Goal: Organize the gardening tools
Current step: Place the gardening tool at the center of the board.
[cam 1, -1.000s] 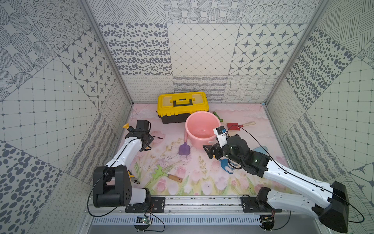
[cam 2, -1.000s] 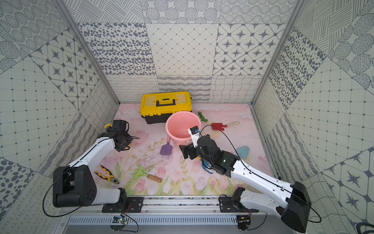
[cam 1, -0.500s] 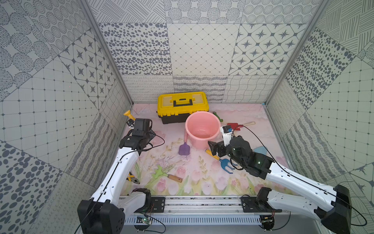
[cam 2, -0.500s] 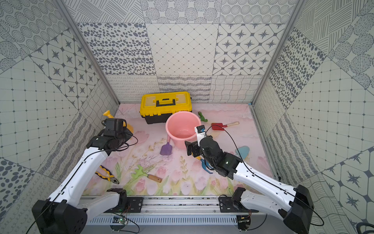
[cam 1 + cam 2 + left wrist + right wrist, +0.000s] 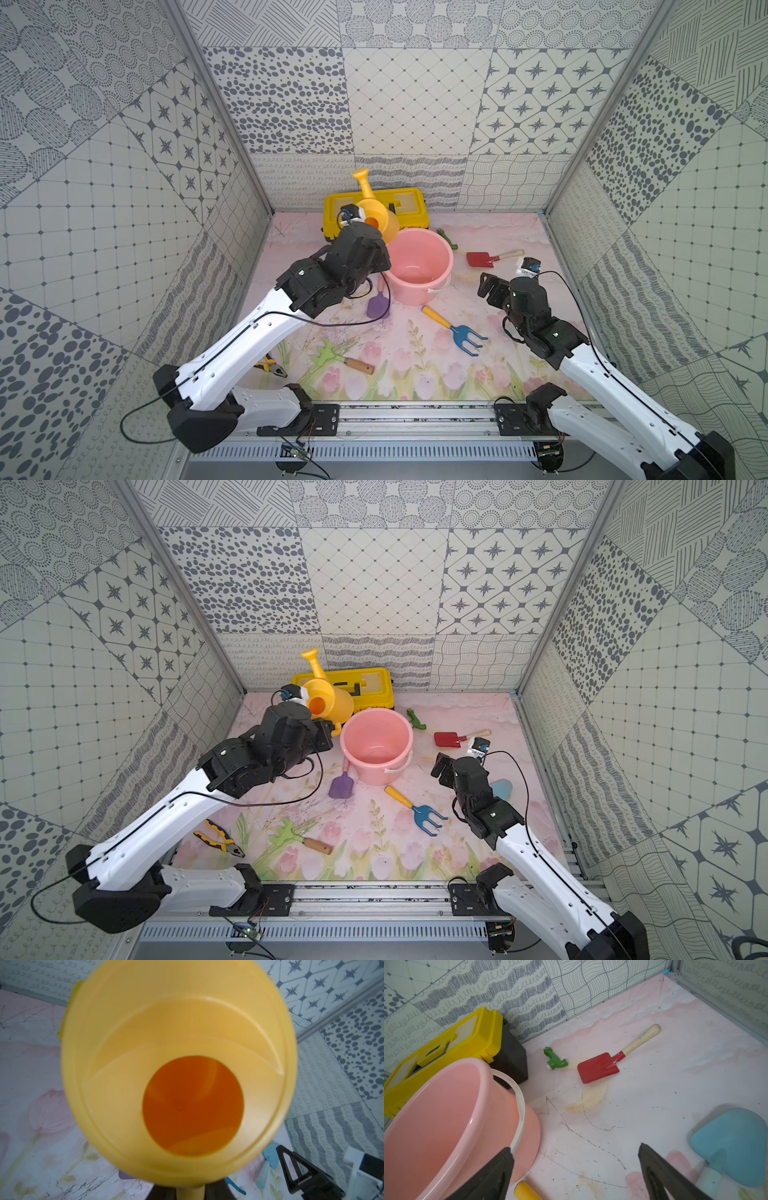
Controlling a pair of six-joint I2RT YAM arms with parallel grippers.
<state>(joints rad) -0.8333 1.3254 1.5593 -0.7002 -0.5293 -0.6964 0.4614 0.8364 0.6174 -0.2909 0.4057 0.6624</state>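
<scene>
L gripper clamps watering can by its handle, up beside pink bucket, prob for drop-in; R gripper wide apart, empty, facing red spade.

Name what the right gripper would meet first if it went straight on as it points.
Probably the red spade; the right gripper tilts down, so it may touch the mat first.

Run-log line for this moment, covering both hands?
left hand: shut on watering can, aloft near bucket | right hand: open, empty, beside blue trowel | bucket: empty
</scene>
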